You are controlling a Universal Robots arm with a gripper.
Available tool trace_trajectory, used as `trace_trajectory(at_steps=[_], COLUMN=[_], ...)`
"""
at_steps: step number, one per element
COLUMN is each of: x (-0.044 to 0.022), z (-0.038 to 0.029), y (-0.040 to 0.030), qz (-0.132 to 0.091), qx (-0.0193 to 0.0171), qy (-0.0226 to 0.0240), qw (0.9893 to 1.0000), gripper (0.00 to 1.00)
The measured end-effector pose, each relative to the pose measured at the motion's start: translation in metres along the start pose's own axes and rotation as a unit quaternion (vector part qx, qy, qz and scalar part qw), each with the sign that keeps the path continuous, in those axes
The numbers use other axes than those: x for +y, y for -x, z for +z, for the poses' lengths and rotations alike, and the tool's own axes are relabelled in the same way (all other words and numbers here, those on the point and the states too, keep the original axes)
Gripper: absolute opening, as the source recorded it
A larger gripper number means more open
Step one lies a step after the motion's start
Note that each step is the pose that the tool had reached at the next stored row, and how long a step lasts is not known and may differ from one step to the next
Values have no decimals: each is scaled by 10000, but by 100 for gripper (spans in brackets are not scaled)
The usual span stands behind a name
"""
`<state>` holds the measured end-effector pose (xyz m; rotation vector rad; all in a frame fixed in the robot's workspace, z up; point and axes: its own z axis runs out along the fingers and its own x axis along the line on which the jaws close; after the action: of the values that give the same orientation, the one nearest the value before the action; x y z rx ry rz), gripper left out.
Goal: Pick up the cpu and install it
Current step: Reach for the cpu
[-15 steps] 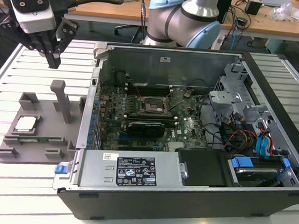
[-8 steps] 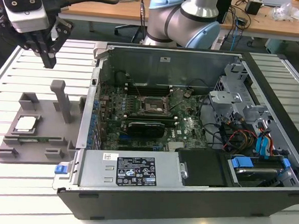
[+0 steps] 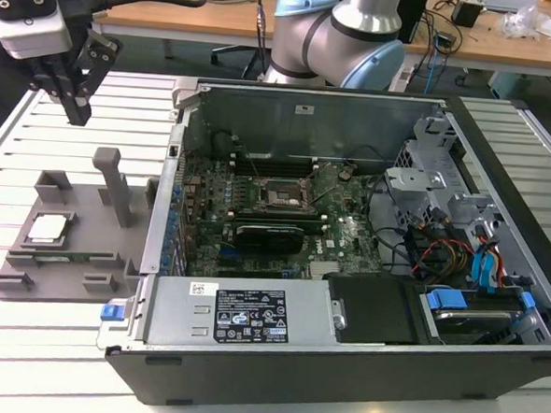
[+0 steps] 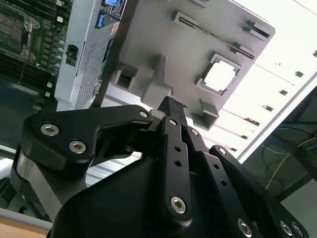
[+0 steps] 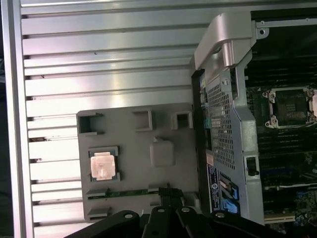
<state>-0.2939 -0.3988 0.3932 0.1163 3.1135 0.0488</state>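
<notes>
Slatted metal table (image 3: 24,341), cpu (image 3: 49,229) seated in grey tray (image 3: 78,251), hand (image 3: 78,112) above, closed, empty.

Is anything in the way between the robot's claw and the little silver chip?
Nothing visible. The gripper hangs in open air above the grey tray; the chip lies uncovered in its pocket. The tray's upright post stands off to the side.
</notes>
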Motion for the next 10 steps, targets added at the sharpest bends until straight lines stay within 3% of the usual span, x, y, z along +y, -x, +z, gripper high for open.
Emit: trace_trajectory(at_steps=[6,10], x=[-11,-15], z=[-3,-5], y=[-145,-201], qz=[0,0], qx=[0,0], qy=[-1,-1], qw=[10000,10000], gripper=[11,11])
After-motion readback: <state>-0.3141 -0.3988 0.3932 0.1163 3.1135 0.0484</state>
